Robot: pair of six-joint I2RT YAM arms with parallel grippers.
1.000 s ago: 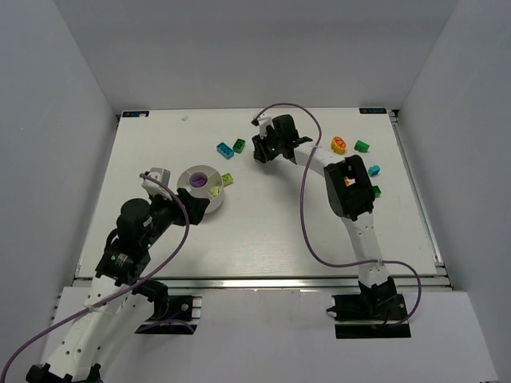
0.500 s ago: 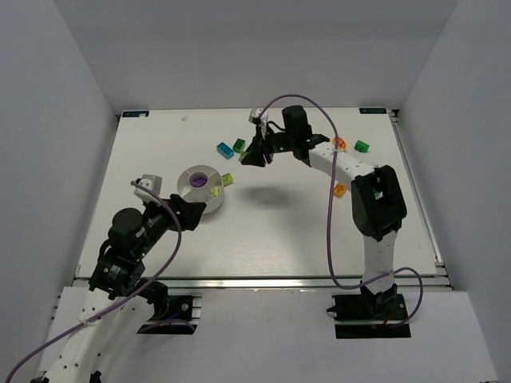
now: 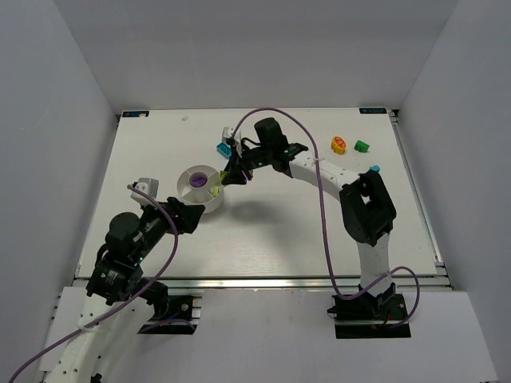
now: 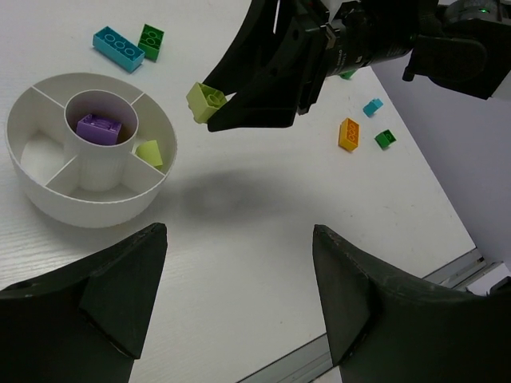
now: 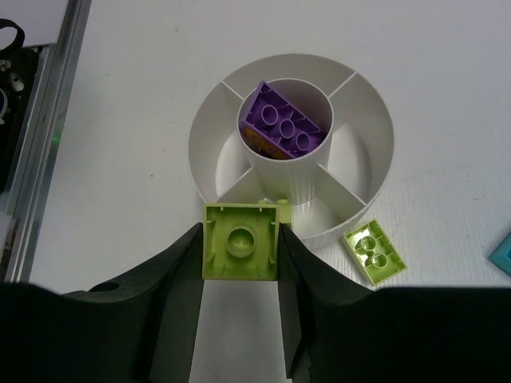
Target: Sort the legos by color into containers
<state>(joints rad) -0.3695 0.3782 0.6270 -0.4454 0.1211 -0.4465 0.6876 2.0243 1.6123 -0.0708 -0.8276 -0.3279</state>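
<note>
The right gripper [image 3: 234, 174] has its jaws closed partway on a lime brick [image 5: 239, 252], pinching it by two opposite sides with its hollow underside toward the wrist camera. The brick hangs in the air just beside the white bowl [image 4: 88, 209], on the side facing the right arm, at the outer wall of a wedge compartment. A second ago this gripper was well away from the bowl, out among the loose bricks beyond it. Half a second ago it was about midway. The arm now stretches across the desk [image 3: 271, 231] toward the bowl.

The left gripper [image 4: 239, 295] is on the near side of the bowl, jaws spread wide with nothing between them. It has drawn back a little from the wall it was close against a second ago. The bowl itself has not shifted.

A purple brick [image 5: 284, 124] lies in the bowl's round centre cup. A small lime piece [image 4: 150, 152] sits in one wedge compartment. A flat lime plate [image 5: 374, 251] lies on the desk just beside the bowl's wall. A cyan brick [image 4: 118, 49] and a green brick [image 4: 150, 41] lie side by side beyond the bowl. An orange brick [image 4: 349, 134] lies well off past the right gripper.
</note>
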